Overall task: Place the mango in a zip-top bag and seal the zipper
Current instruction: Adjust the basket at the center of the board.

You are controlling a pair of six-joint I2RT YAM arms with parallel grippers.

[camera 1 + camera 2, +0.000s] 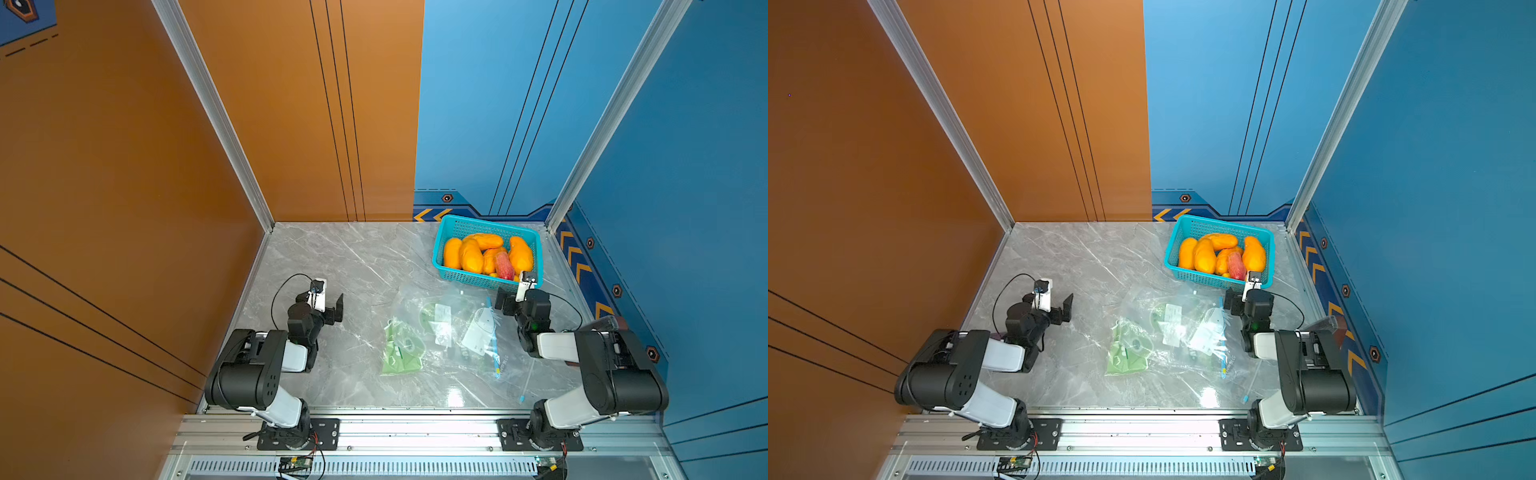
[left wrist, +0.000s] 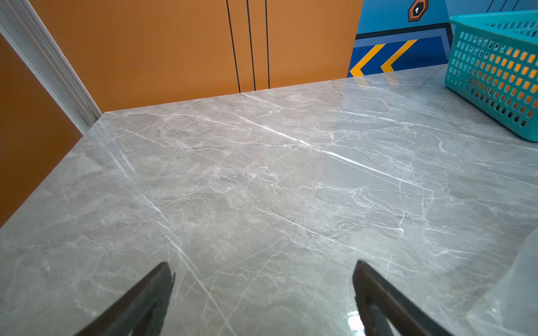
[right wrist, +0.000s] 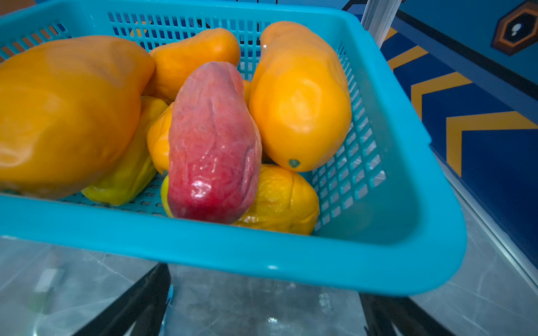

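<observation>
The basket (image 3: 233, 250) is teal with a grid of small holes. Most mangoes (image 3: 300, 99) are orange-yellow; one mango (image 3: 212, 139) is red. The table (image 2: 262, 189) is grey marble with white veins. The orange wall (image 1: 124, 166) carries thin black lines; the blue wall (image 1: 478, 104) has yellow chevrons (image 2: 369, 58). The bags (image 1: 440, 332) are clear, some printed green.

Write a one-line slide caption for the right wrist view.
Open right gripper faces a teal basket of orange mangoes with one red mango on top.

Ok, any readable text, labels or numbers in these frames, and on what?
Nothing legible.
On the bags, white labels: too small.
On a bag edge, blue print: blurred.
Also yellow chevrons, hexagon badge: shapes only, no words.
</observation>
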